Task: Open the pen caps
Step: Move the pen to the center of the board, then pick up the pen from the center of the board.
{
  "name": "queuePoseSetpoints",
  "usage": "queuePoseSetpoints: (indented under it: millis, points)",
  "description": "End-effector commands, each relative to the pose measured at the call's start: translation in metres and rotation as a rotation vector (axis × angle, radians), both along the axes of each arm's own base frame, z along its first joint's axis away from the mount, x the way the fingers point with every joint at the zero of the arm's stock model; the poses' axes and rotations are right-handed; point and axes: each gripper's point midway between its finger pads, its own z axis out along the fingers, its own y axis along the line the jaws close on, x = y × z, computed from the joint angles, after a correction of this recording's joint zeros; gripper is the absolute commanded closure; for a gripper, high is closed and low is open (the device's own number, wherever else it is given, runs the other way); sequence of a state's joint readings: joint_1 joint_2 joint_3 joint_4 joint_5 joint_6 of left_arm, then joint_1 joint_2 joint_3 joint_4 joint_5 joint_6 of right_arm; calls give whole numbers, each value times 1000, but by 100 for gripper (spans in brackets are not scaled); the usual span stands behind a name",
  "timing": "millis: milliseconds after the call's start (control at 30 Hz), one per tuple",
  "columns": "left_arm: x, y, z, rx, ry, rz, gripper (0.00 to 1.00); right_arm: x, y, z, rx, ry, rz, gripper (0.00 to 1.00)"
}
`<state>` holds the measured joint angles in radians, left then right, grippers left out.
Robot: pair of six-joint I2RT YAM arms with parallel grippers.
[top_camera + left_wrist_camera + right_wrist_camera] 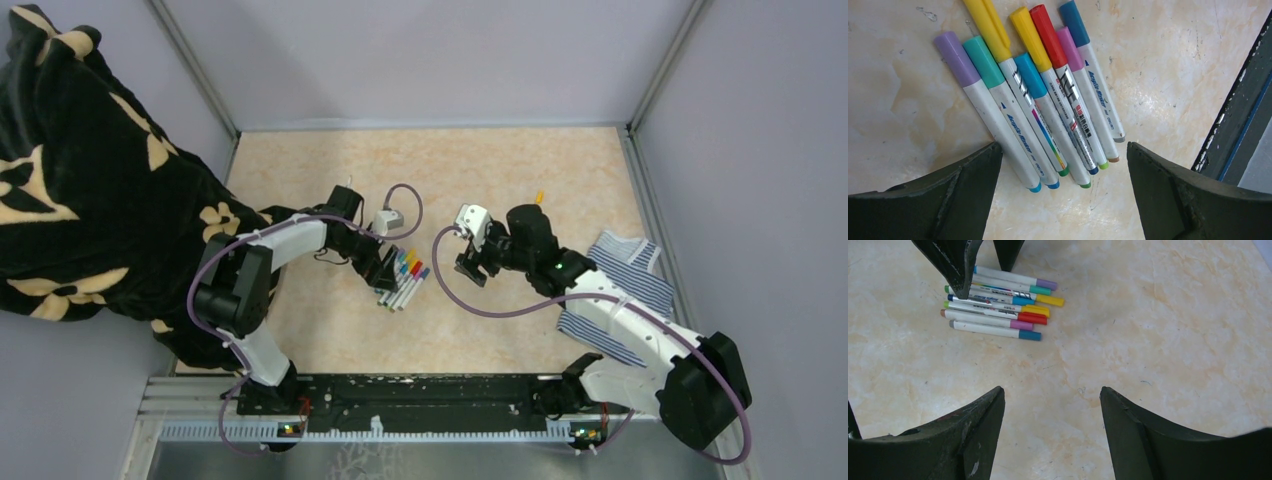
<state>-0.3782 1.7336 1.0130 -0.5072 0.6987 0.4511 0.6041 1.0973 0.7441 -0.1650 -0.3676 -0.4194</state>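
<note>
Several white-barrelled pens (pixel 403 281) lie side by side in a bundle on the marbled table, all with caps on. In the left wrist view the pens (pixel 1048 120) fan out, with the pen caps (pixel 1048 35) in purple, teal, yellow, red, pink and blue at the far ends. My left gripper (pixel 385 272) is open and hovers right over the barrels' tail ends (pixel 1063 145), touching nothing. My right gripper (pixel 470 268) is open and empty (pixel 1052 388) over bare table, a short way right of the pens (pixel 998 310).
A blue-and-white striped cloth (pixel 625 275) lies at the right under my right arm. A black floral cloth (pixel 80 180) fills the left side. A small orange item (pixel 539 197) shows behind my right arm. My left fingers (pixel 955 265) show in the right wrist view.
</note>
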Motion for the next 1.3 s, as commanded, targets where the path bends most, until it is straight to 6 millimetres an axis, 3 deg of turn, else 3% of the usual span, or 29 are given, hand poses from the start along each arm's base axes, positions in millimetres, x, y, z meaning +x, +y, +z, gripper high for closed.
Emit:
queuePoseSetpoints:
  millis: [0,133,333,500,633,800,900,1067,1267]
  points:
    - [3,4,-7,44,-10,41,1,1,4,17,37,-66,13,30]
    - [19,14,-9,108,-77,112,2,1,3,16,37,-64,11,30]
    - [32,24,-15,166,-119,165,13,0,4,13,36,-54,12,30]
    - [38,29,-22,204,-133,188,20,8,3,26,70,-48,-51,28]
    - [39,31,-23,210,-139,195,26,21,3,60,113,-3,-157,25]
    - [38,34,-24,213,-141,199,34,31,2,116,183,30,-254,21]
    - [40,37,-26,222,-141,204,40,32,1,152,242,37,-295,21]
    - [40,39,-34,244,-123,205,41,26,6,210,370,100,-335,16]
    - [41,44,-43,284,-113,215,42,27,9,243,450,204,-406,13]
